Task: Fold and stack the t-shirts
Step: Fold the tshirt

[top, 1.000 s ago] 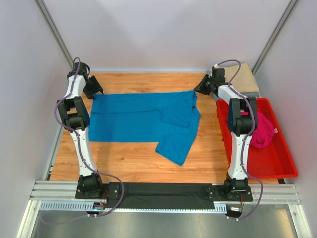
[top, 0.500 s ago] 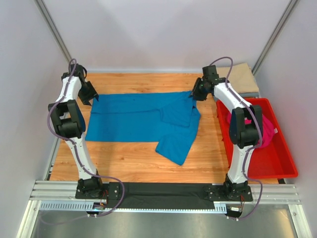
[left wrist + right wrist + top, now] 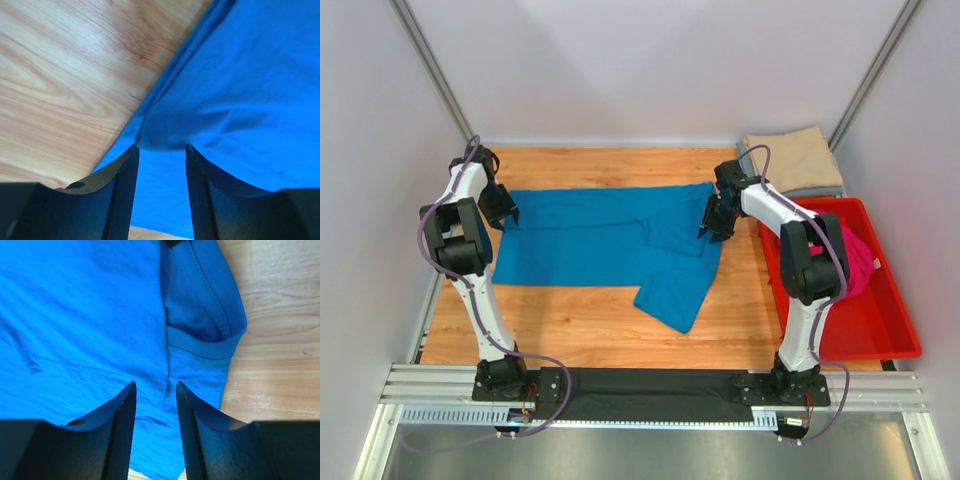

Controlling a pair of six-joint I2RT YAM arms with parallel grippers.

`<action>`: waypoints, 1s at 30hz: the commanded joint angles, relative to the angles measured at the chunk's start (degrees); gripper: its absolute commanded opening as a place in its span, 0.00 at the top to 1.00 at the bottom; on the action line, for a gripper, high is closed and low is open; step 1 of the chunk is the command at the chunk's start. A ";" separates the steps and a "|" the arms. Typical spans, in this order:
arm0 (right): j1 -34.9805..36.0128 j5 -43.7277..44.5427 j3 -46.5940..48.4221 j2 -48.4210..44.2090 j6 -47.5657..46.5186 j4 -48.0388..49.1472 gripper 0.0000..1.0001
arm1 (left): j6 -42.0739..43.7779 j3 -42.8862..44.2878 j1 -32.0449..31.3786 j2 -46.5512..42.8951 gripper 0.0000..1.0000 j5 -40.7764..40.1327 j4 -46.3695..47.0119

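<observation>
Blue t-shirt (image 3: 600, 245) lies spread on the counter (image 3: 580, 320), long axis left-right, with left gripper (image 3: 504, 209) at its far-left corner and right gripper (image 3: 713, 222) at its far-right edge, both parted over cloth, nothing clamped.

No readable text, label, brand or number shows anywhere in these views, on cloth, bin or arms.

robot lab test cell: plain white panel walls (image 3: 650, 70) on aluminium struts (image 3: 428, 65), wood-grain surface (image 3: 590, 320), left arm (image 3: 470, 260) and right arm (image 3: 810, 290) bolted to a slotted metal rail (image 3: 650, 385), cables trailing, red plastic bin (image 3: 875, 325) alongside.
</observation>
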 commanded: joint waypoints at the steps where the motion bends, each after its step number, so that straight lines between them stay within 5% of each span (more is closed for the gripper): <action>1: 0.92 1.35 -1.06 -2.32 -0.02 0.35 0.62 | 0.60 0.54 0.50 1.84 0.51 -1.44 -0.57; 15: 4.44 7.67 -1.59 0.59 2.45 -1.84 0.71 | 1.57 2.38 0.67 3.51 0.55 -3.02 -1.36; 30: 5.14 7.94 -0.71 2.52 4.38 -3.69 0.69 | 1.39 4.23 0.67 5.27 0.55 -3.46 -2.51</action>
